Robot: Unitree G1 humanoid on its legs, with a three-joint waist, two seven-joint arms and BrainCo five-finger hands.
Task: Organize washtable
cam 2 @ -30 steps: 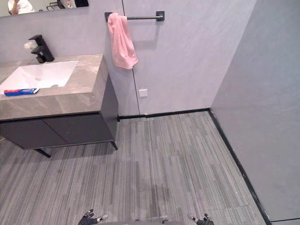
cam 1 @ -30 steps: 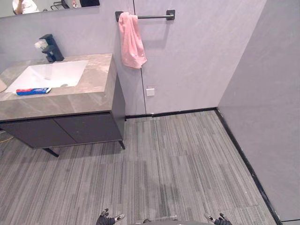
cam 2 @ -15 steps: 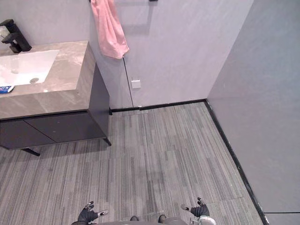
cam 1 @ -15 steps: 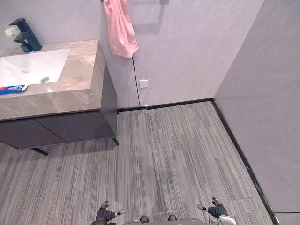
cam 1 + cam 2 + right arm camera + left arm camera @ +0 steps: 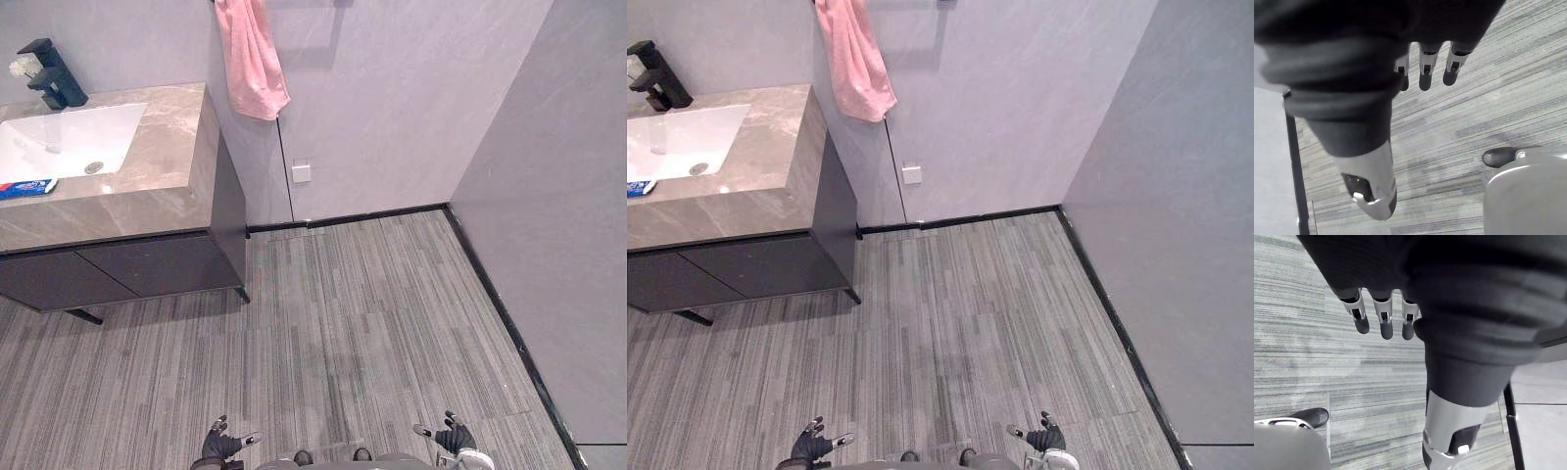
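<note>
The washtable has a brown marble top on a dark cabinet, at the upper left against the wall. In it sits a white sink with a black tap behind. A red-and-blue tube lies on the front rim of the sink. A pink towel hangs on the wall to the right of the counter. My left hand and right hand hang low at the bottom edge over the floor, far from the counter. Both are open and hold nothing; the fingers are straight.
Grey striped plank floor stretches between me and the washtable. A grey wall runs along the right side with a black skirting. A small white socket plate sits low on the back wall.
The camera has swung right and tilted down over the second, so the washtable has slid toward the left edge. Both hands now show a little higher at the bottom edge.
</note>
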